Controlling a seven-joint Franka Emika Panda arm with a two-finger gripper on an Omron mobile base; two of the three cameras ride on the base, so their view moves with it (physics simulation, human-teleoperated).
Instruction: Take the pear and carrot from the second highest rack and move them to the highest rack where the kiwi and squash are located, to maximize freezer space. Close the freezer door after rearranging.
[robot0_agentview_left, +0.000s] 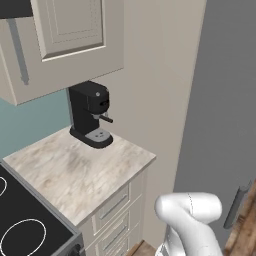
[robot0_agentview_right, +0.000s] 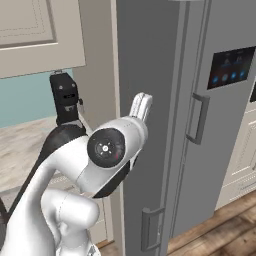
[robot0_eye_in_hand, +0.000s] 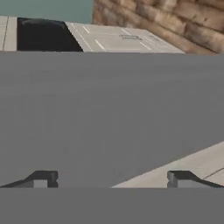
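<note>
freezer door (robot0_agentview_right: 150, 125) upright, long axis vertical | gripper (robot0_eye_in_hand: 111, 179) fingers apart, facing it

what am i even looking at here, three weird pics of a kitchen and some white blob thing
The white blob is a robot arm on a driving base, in a computer-rendered kitchen. Two pictures come from cameras on the base, behind the arm to its left and right. The third comes from a camera on the hand: the two small dark fingertips at the bottom belong to its gripper, which stands open and holds nothing. On the pale counter sits a black coffee machine, beside a black stovetop. The tall grey surface is the fridge-freezer, with its handles and a dark control panel.
</note>
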